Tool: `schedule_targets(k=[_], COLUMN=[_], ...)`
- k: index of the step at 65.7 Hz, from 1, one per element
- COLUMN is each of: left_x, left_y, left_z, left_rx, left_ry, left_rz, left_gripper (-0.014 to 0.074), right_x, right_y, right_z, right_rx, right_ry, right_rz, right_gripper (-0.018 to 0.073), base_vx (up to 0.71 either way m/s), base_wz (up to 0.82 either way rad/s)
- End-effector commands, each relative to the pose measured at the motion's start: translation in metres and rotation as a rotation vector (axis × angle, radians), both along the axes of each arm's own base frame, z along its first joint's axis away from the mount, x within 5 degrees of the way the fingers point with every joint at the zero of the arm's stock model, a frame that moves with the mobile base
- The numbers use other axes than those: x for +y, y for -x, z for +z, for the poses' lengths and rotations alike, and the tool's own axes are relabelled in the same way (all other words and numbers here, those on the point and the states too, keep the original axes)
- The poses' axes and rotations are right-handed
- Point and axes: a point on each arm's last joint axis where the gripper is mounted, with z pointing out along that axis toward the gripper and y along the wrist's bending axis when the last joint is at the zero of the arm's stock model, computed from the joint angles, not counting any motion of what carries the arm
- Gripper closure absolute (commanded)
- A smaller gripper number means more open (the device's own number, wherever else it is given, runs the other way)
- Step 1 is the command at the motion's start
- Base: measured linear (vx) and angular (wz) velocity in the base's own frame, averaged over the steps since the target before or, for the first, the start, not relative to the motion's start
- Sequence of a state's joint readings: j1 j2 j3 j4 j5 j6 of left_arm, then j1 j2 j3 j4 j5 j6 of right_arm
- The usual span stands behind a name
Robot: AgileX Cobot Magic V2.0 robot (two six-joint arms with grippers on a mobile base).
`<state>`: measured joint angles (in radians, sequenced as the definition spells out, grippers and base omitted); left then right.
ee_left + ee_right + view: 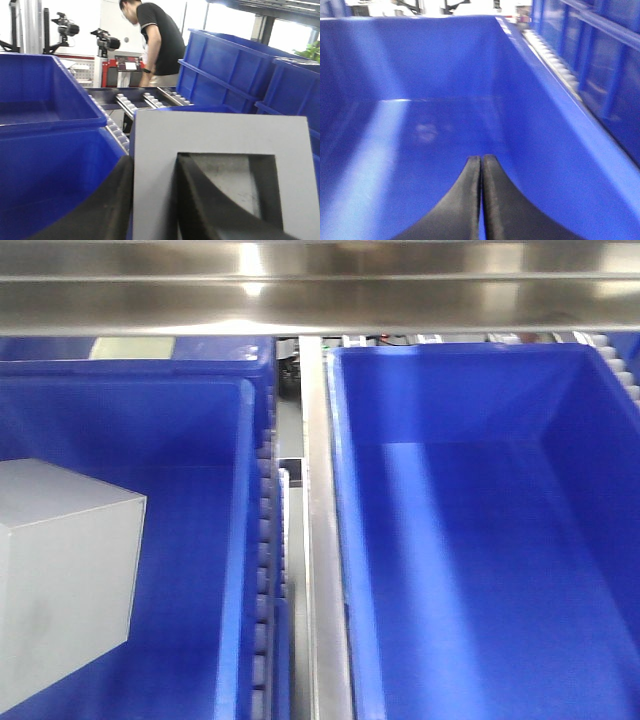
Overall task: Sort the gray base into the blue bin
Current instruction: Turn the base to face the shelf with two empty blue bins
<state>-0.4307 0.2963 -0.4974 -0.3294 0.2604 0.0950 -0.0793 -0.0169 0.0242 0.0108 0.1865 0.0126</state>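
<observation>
The gray base is a matte gray cube at the left edge of the front view, over the inside of the left blue bin. In the left wrist view the gray base fills the lower right, its square recess facing the camera. My left gripper is shut on one wall of it, with one finger outside and the other inside the recess. My right gripper is shut on nothing and sits at the near side of a second blue bin, which also shows as the right-hand blue bin.
A steel rail and rollers divide the two bins, and a steel beam runs overhead. A person in a black shirt stands beyond a roller conveyor. More blue crates are stacked at the right.
</observation>
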Motion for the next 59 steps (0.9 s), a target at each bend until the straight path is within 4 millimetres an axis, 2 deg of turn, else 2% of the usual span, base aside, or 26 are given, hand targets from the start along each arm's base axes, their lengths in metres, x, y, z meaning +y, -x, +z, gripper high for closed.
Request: schedule_targets(k=[1,59], left_x=[0.0033,0.0033], left_y=[0.0011,0.0011], left_z=[0.0187,0.0187], left_rx=[-0.098,-0.098], left_ry=[0.082,0.082], left_rz=[0.023,0.023], left_gripper=[0.0593,0.0593], right_x=[-0.0002,-0.0002], right_y=[-0.0007,-0.0007], right_z=[0.0018,0.0018], right_rx=[-0.03,-0.03], right_ry=[0.02,0.02], right_rz=[0.0,0.0], right_gripper=[0.0564,0.0564], base_vx=[0.03,0.01], base_wz=[0.19,0.04])
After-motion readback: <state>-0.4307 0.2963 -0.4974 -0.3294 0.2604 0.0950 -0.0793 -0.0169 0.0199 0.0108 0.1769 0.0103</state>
